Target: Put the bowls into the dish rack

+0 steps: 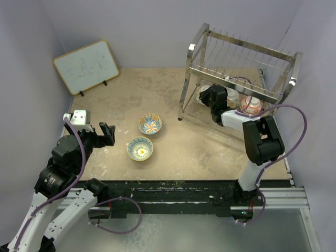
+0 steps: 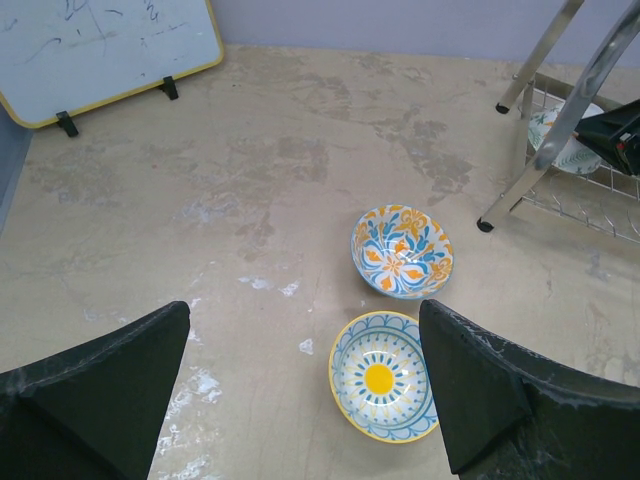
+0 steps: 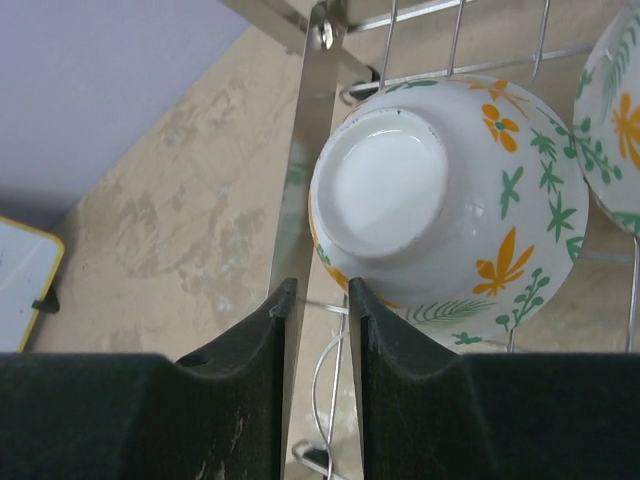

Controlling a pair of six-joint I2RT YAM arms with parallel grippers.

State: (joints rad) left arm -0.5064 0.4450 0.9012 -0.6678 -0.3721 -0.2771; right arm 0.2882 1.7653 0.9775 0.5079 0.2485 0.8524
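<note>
Two bowls (image 1: pixel 150 124) are sitting mid-frame on the tabletop (image 1: pixel 199 149); others (image 1: pixel 251 105) are resting in the rack's (image 1: pixel 239 58) lower tier, upper right. The left hand (image 1: pixel 106 131) is hovering at left, released wide. The right hand (image 3: pixel 320 295) is reaching into that tier beside a tipped bowl (image 3: pixel 450 190); whether it is grasping, I cannot tell.

Bowls on the table (image 1: pixel 199 147): I count two, the orange-and-blue bowl (image 1: pixel 150 124) and the yellow-centred bowl (image 1: pixel 140 148).
Bowls in the dish rack (image 1: pixel 231 79): I make out three, one half hidden behind the right arm (image 1: pixel 262 139).
Dish racks: one.
Whiteboards: one whiteboard (image 1: pixel 86 65).
Arms: two.
</note>
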